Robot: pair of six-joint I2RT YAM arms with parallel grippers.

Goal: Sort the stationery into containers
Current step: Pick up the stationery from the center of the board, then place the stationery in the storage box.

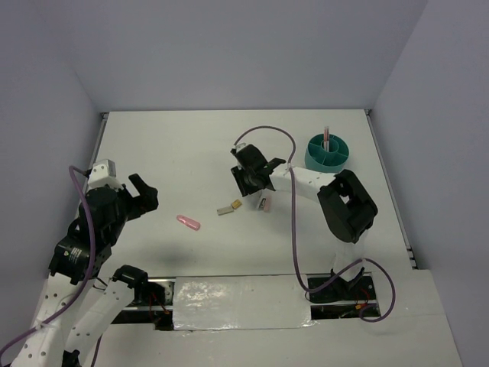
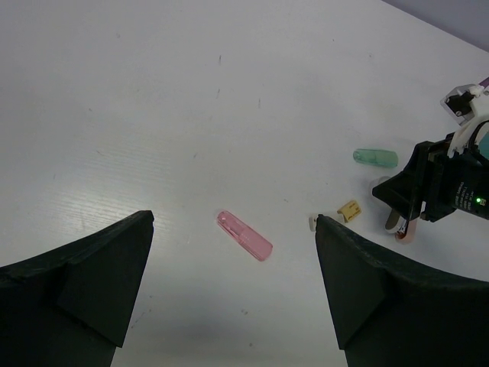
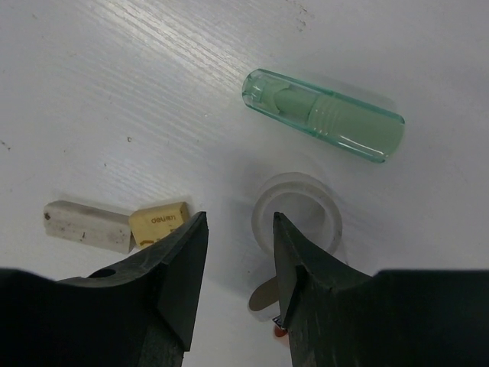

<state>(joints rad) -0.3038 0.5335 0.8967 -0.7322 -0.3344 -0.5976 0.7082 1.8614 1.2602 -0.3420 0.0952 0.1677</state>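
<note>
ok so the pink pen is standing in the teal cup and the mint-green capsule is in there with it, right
Not quite. The pink pen does stand in the teal cup, but the mint-green capsule is not in it: it lies on the table beside the white tape ring, just ahead of the partly open right end effector. The right wrist view shows this.

left fingers (image 2: 76,290) wide apart | right fingers (image 3: 176,267) narrowly parted, pointing down
</note>
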